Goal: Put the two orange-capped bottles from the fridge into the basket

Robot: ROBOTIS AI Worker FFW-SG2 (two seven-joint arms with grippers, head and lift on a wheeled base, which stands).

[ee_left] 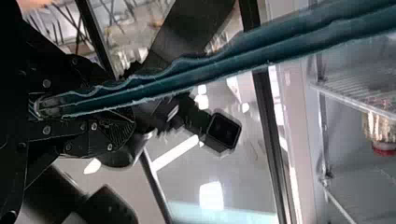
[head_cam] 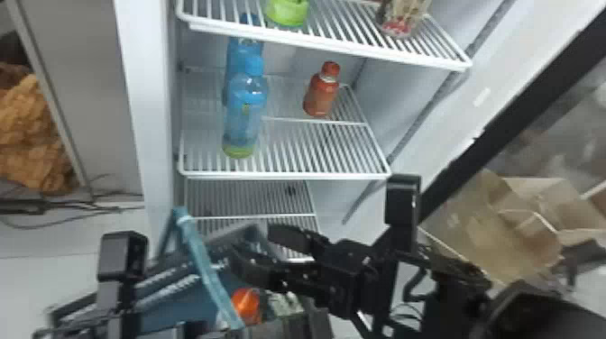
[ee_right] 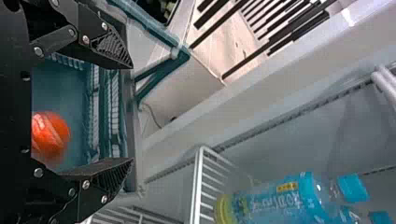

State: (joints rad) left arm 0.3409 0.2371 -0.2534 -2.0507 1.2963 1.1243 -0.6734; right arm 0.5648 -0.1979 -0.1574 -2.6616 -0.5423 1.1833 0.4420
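Our right black two-fingered gripper [ee_right: 132, 114] hangs with fingers apart over the blue-grey plastic basket [head_cam: 176, 311], whose teal handle [ee_left: 205, 77] our left gripper [ee_left: 122, 99] clamps. One bottle seems delivered; we must next reach for the red-orange, orange-capped bottle [head_cam: 321, 92], upright near the white wire shelf's [head_cam: 288, 175] back right corner. Inside the basket, we see only an orange object's [head_cam: 246, 306] rounded top.

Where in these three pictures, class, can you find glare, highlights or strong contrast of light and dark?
Left wrist view: white glare patches beyond the teal handle. Right wrist view: pale highlights on the orange thing in the basket. Head view: the right gripper looks almost black near the white fridge shelf.
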